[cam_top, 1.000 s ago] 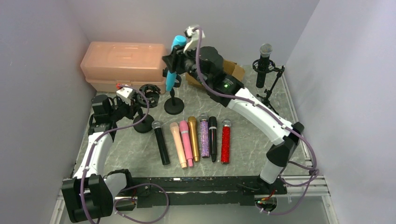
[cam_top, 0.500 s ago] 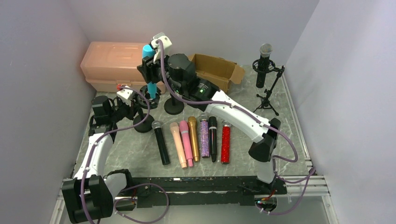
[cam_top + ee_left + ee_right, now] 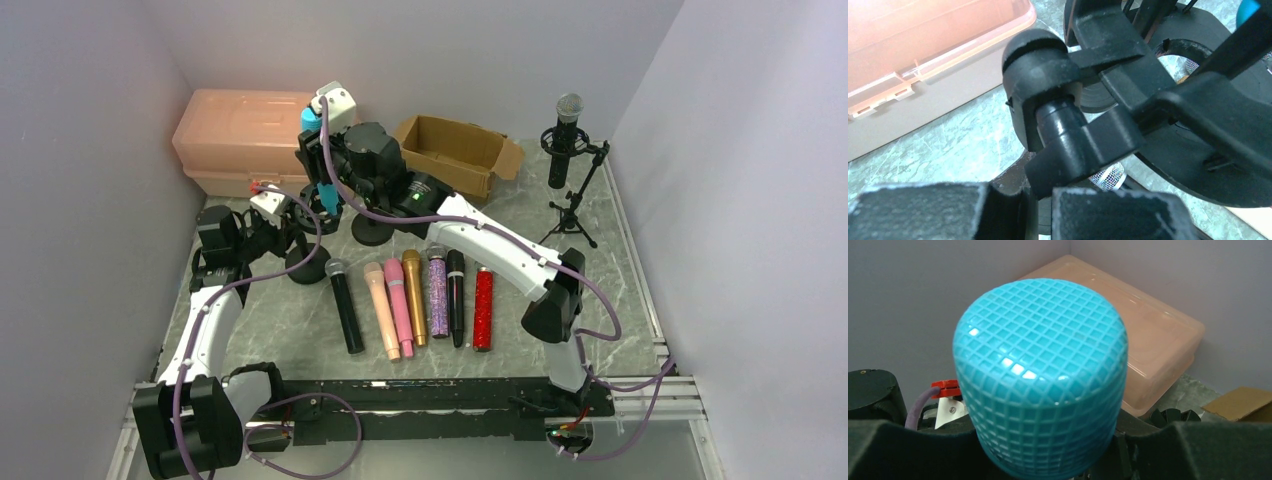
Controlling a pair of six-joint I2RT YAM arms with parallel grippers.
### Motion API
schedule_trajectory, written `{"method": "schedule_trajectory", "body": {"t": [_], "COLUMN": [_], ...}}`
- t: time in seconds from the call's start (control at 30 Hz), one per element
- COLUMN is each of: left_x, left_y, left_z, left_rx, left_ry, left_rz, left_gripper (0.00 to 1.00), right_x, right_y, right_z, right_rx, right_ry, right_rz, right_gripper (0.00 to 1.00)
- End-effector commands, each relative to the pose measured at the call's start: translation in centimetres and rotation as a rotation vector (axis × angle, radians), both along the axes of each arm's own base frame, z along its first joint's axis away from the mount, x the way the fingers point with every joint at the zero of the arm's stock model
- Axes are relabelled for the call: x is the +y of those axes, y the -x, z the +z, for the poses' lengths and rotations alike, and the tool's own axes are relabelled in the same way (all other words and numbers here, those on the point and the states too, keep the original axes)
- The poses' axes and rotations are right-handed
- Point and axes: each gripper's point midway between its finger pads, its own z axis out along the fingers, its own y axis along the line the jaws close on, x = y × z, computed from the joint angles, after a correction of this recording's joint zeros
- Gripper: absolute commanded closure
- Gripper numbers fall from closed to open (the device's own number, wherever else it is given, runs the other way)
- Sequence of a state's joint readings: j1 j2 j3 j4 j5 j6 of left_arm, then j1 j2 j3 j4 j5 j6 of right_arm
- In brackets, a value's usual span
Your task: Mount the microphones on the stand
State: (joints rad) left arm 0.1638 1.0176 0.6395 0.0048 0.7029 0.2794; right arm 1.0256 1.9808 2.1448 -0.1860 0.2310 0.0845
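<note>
My right gripper (image 3: 322,160) is shut on the teal microphone (image 3: 323,188) and holds it upright, head up, with its tail at the ring clip (image 3: 318,203) of the left stand (image 3: 305,266). In the right wrist view the teal mesh head (image 3: 1043,385) fills the space between the fingers (image 3: 1208,450). My left gripper (image 3: 283,214) is shut on that stand at its clip joint (image 3: 1058,125). Several microphones lie in a row: black (image 3: 346,305), peach (image 3: 381,308), pink (image 3: 398,300), gold (image 3: 414,295), purple glitter (image 3: 438,290), black (image 3: 456,295), red glitter (image 3: 483,305).
A second round stand base (image 3: 372,231) sits just right of the left stand. A tripod stand (image 3: 572,205) at the back right holds a black microphone (image 3: 566,140). A peach plastic case (image 3: 255,140) and an open cardboard box (image 3: 460,150) stand at the back.
My right arm has swung left and down with the teal microphone, from above the middle stand to the left stand's ring clip. The left arm has not moved.
</note>
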Motion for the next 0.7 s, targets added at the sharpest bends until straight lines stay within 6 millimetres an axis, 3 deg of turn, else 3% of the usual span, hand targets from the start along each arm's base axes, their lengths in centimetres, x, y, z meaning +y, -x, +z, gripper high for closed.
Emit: {"method": "schedule_trajectory", "body": {"t": [0.0,0.43,0.67], "left_x": [-0.8,-0.8,-0.7], "left_y": [0.8,0.6,0.5], "left_z": [-1.2,-1.3,-1.4], "left_rx": [0.049,0.064,0.081], "left_ry": [0.023,0.034,0.041], "left_rz": [-0.040,-0.034,-0.023], "left_gripper": [0.99,1.00,1.00], "right_x": [-0.2,-0.4,-1.7], "right_y": [-0.1,-1.1,-0.7], "right_z": [2.1,0.1,1.5], "right_rx": [-0.045,-0.015,-0.012], "right_ry": [-0.061,-0.100,-0.194], "right_rz": [-0.019,-0.049,-0.070], "right_gripper": [1.00,1.00,1.00]}}
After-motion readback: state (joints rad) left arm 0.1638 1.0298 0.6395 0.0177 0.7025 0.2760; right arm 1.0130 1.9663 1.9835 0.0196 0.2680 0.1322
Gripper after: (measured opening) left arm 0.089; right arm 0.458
